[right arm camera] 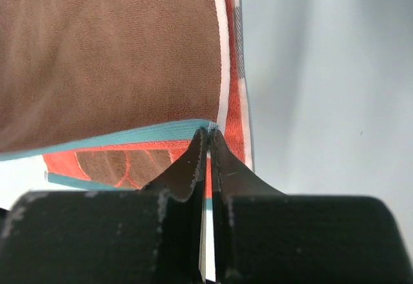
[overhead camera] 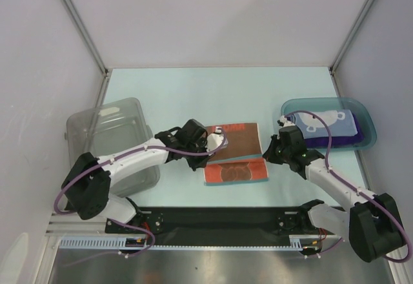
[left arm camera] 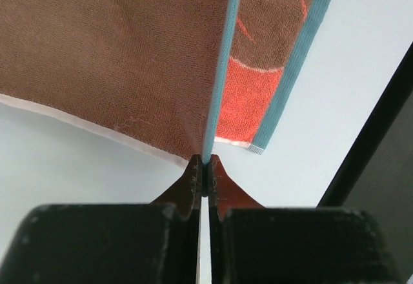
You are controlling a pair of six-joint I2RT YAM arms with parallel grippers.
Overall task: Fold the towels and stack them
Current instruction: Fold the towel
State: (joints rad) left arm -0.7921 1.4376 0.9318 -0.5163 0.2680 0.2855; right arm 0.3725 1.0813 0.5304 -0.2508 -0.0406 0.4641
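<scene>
Left jaws and right jaws are pinching the orange-brown towel (overhead camera: pixel 242 148) at their tips — uneven pulling could free 1 corner.

No text, no labels — nothing legible

- Orange-brown towel (overhead camera: pixel 235 155): this was soft, matt terry cloth with a fine fuzzy nap. Its teal edge band looked flatter and more tightly woven.
- My left gripper (left arm camera: pixel 205 162) and my right gripper (right arm camera: pixel 208 132): the finger tips were smooth and faintly shiny, tinted by the cloth's colour. The blocks behind them were matt black plastic, finely grained.
- Table (overhead camera: pixel 193 97): it appeared smooth, pale and matt.
- Bin (overhead camera: pixel 116 126): it was clear, glossy plastic.
- Tray (overhead camera: pixel 368 119): it was translucent teal plastic, also glossy.
</scene>
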